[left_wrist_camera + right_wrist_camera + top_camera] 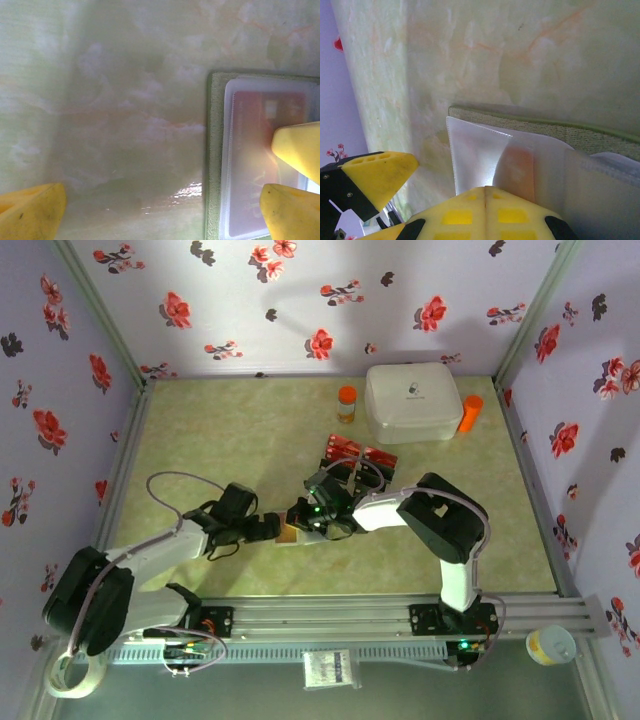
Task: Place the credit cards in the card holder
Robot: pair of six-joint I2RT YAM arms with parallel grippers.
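Observation:
The olive-green card holder (288, 534) lies open between both arms. In the left wrist view its green cover (215, 150) frames a translucent sleeve (250, 165) with a red card inside. My left gripper (160, 215) hovers open over the holder's left edge and the bare table. My right gripper (485, 189) is shut, its tips pinching a curled sleeve layer (475, 155); a reddish card (517, 160) shows through it. Several red credit cards (358, 452) lie behind the grippers. In the top view the left gripper (265, 528) and right gripper (312, 512) nearly touch.
A large white rounded box (412, 402) stands at the back, flanked by two orange-capped bottles (346, 404) (470, 413). Flowered walls close three sides. A tape roll (75, 675) and a cup (550, 645) sit off the table's near edge.

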